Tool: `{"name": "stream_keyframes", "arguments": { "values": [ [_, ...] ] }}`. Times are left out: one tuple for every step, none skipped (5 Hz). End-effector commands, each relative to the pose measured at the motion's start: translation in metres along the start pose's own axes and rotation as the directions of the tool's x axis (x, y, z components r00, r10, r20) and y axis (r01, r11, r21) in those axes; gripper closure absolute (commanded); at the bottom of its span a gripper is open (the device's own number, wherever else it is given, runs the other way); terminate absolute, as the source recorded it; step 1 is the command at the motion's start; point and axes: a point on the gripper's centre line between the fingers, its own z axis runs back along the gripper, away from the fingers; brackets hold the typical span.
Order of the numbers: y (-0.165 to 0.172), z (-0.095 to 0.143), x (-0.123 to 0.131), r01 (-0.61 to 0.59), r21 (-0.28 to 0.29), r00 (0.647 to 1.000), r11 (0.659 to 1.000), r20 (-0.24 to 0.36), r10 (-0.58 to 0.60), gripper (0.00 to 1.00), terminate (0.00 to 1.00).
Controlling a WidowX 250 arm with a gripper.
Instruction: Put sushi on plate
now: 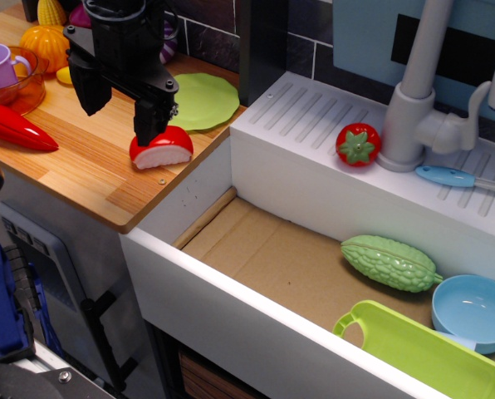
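Gripper [123, 104] over wooden counter [90, 174], fingers spread wide; right finger [152, 116] tip at top of sushi [161, 148], left finger [88, 87] well apart from it. Nothing clamped between them. Sushi resting on counter, tilted, red top up, near counter's sink-side edge. Plate [204, 100] just behind sushi, flat on counter, bare. Chili [15, 129] left on counter. Tomato [358, 144] on drainboard by faucet [418, 91]. Sink [289, 258] holds bitter gourd [389, 263], blue bowl [473, 309], green tray [422, 353].
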Motion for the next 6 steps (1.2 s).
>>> {"name": "stream_keyframes", "arguments": {
  "values": [
    [0.0, 0.0, 0.0, 0.0, 0.0, 1.0, 1.0, 0.0, 0.0, 0.0, 0.0],
    [0.0, -0.007, 0.014, 0.115, -0.015, 0.993, 0.993, 0.017, -0.114, 0.0, 0.0],
    [-0.005, -0.013, 0.028, 0.227, 0.056, 0.97, 0.972, 0.079, -0.231, 0.0, 0.0],
    [-0.004, -0.018, 0.039, 0.294, -0.021, 0.95, 0.956, 0.116, -0.29, 0.0, 0.0],
    [-0.005, -0.03, 0.043, 0.315, -0.04, 0.938, 0.948, 0.164, -0.305, 0.0, 0.0],
    [-0.004, -0.045, 0.045, 0.327, -0.05, 0.929, 0.944, 0.199, -0.311, 0.0, 0.0]
  ]
}}
